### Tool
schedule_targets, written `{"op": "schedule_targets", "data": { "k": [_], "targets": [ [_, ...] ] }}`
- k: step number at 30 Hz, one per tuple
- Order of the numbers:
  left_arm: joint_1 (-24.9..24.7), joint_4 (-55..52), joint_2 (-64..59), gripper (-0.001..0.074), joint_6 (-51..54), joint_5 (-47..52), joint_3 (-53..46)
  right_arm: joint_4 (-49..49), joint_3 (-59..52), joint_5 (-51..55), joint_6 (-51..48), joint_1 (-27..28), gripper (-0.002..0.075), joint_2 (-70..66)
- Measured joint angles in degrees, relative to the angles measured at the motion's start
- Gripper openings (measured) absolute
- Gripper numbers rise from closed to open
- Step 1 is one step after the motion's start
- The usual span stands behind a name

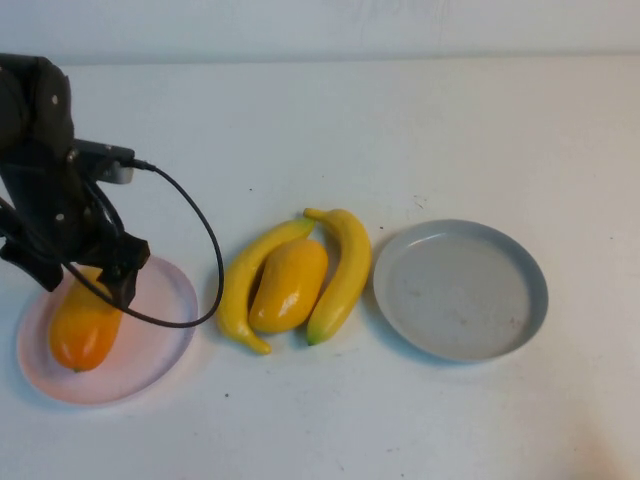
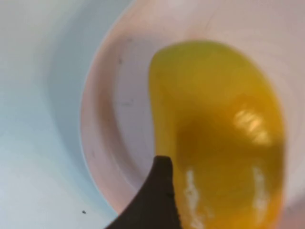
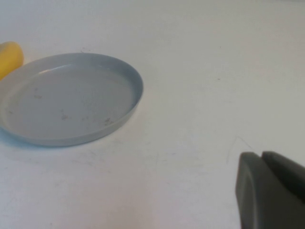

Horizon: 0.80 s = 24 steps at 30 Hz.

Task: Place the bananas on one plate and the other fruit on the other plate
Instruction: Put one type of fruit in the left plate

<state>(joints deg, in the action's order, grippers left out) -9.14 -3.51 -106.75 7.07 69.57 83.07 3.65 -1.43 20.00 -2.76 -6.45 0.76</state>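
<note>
At nine o'clock, the left gripper (image 1: 100,275) hangs over the mango (image 1: 85,325) on the pink plate (image 1: 160,345); jaws open. Lift straight up. Right gripper (image 3: 269,191) idles, jaws shut.

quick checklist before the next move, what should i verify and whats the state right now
1. First mango lies on the pink plate: ok.
2. Left gripper released and clear of that mango: cannot tell, it hangs right over it.
3. Second mango reachable on the table: ok from above, lying between the two bananas.
4. Grey plate empty for bananas: ok.
5. Right gripper out of the way, raised beside the grey plate: ok.
</note>
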Motion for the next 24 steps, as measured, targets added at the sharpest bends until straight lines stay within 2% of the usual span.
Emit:
{"op": "schedule_targets", "data": {
  "k": [5,9,13,16,24],
  "targets": [
    [-1.9,3.5,4.9,0.0669,-0.7,0.0,0.0,0.0,0.0,0.0,0.0,0.0,-0.0017,0.0],
    [-7.7,5.4,6.3,0.0669,-1.0,0.0,0.0,0.0,0.0,0.0,0.0,0.0,-0.0017,0.0],
    [-14.8,6.1,6.1,0.0669,-2.8,-5.5,0.0,0.0,0.0,0.0,0.0,0.0,-0.0017,0.0],
    [-18.4,6.3,5.5,0.0669,-3.4,-10.4,0.0,0.0,0.0,0.0,0.0,0.0,-0.0017,0.0],
    [-23.0,6.3,2.2,0.0669,-3.7,-16.5,0.0,0.0,0.0,0.0,0.0,0.0,-0.0017,0.0]
  ]
}}
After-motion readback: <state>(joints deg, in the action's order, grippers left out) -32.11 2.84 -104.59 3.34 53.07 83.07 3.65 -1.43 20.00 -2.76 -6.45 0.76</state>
